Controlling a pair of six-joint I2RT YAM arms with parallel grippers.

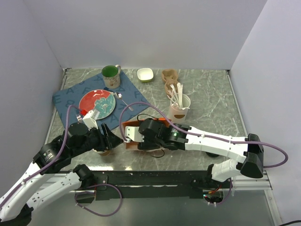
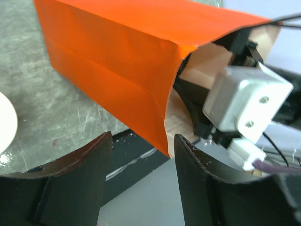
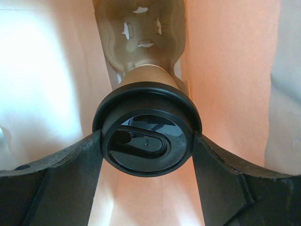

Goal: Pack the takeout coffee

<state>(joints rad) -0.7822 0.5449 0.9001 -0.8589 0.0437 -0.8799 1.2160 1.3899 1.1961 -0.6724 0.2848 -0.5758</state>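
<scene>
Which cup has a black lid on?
The brown cup in the right end effector, inside the orange bag. The green mug and the cup of utensils are lidless.

The grey marbled tabletop (image 1: pixel 211 94) carries a blue cloth (image 1: pixel 63 99) at the far left. A small pale-green bowl (image 1: pixel 145 74) and a tan pulp cup carrier (image 1: pixel 169 77) sit near the back edge, with a paper cup of white utensils (image 1: pixel 178 110) mid-right. An orange paper bag (image 1: pixel 128 126) stands upright near the front.
</scene>
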